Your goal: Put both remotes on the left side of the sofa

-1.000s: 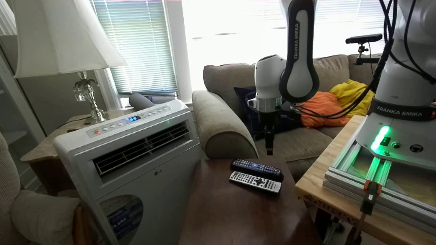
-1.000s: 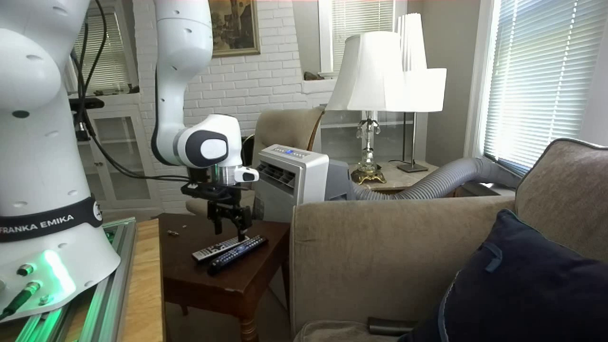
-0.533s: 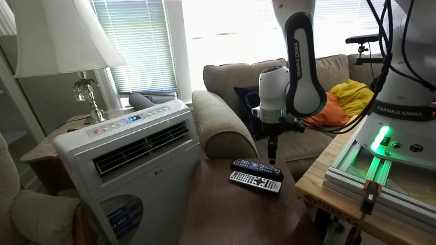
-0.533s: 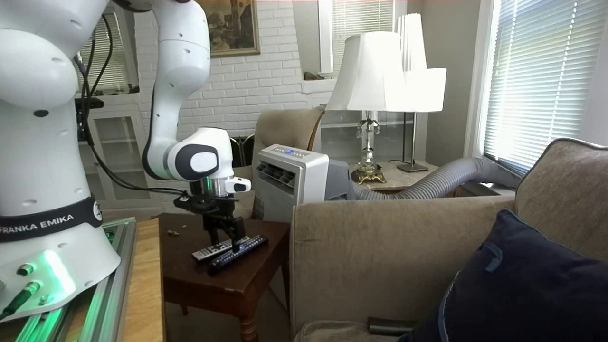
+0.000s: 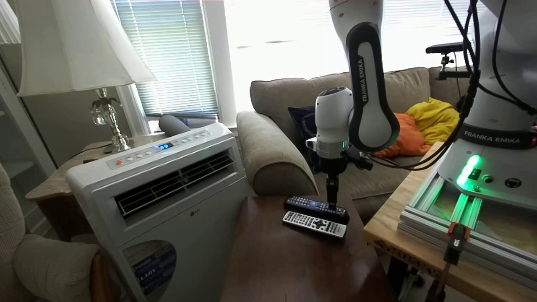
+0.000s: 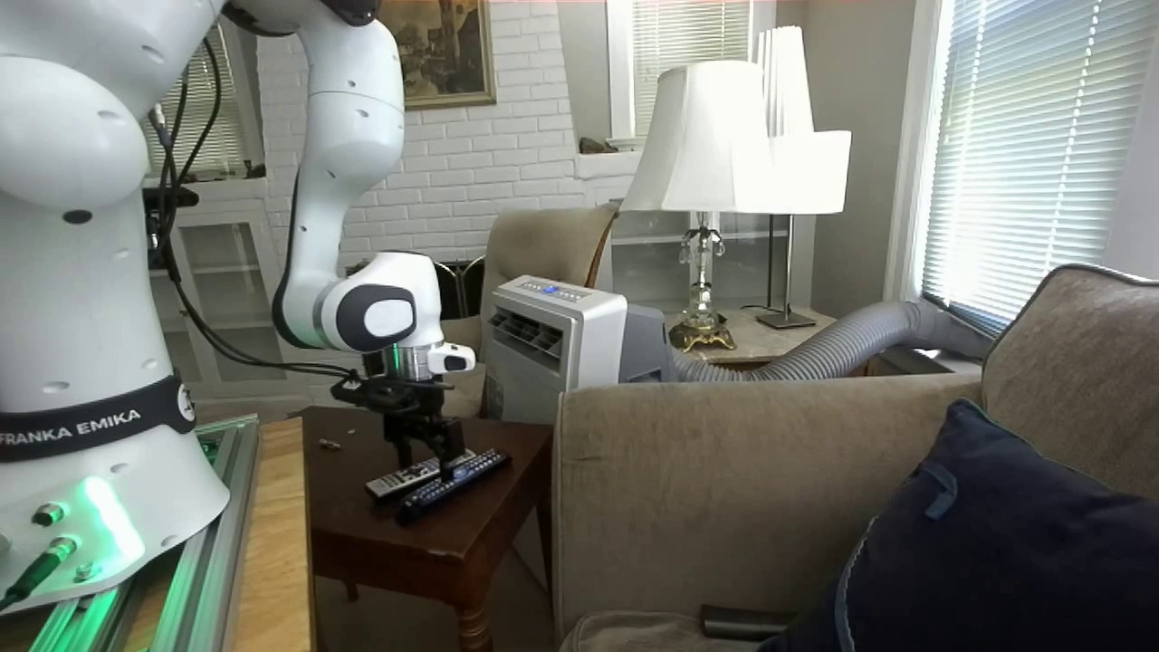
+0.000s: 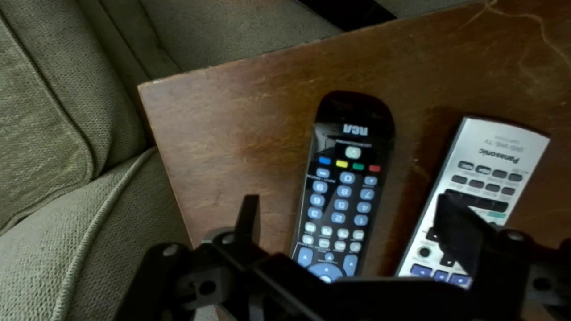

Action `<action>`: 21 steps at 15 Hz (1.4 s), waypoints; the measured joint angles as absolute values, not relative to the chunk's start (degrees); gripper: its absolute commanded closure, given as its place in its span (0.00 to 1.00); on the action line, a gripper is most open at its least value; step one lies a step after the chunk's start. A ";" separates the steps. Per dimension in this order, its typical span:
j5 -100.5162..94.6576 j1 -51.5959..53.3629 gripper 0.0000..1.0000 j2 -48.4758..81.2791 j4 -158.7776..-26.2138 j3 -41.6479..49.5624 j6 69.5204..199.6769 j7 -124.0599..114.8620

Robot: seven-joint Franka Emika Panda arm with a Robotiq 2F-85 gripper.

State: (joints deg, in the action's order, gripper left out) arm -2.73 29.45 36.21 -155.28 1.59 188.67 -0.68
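The black remote (image 5: 300, 204) and the silver remote (image 5: 310, 224) lie side by side on the brown side table (image 5: 268, 264). They also show in an exterior view, the black one (image 6: 471, 474) nearer the sofa (image 6: 724, 480) and the silver one (image 6: 394, 484) beyond it. My gripper (image 6: 426, 465) is open and points down just above the remotes. In the wrist view the black remote (image 7: 352, 133) lies between the open fingers (image 7: 350, 209). One finger is over bare table beside it; the other overlaps the silver remote (image 7: 486, 156). The fingers hide the remotes' lower ends there.
The padded sofa arm (image 5: 277, 159) stands right beside the table. A white air conditioner (image 5: 168, 201) is on the table's other side. A wooden bench (image 5: 398, 201) carries the robot. A navy pillow (image 6: 1005, 543) and a dark object (image 6: 747, 622) lie on the sofa seat.
My gripper has come down toward the remotes, mostly in the first half second, then slightly lower and sideways. It stays open. The remotes have not moved.
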 measured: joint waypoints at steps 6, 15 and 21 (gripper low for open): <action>-2.80 28.88 0.00 36.87 -153.55 1.10 188.30 1.38; -2.76 24.75 0.00 37.53 -150.91 -1.17 188.51 1.30; -2.76 23.16 0.00 40.72 -147.90 -1.35 188.56 1.30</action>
State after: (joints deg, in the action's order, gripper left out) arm -2.76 23.16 40.72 -147.90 -1.35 188.56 1.30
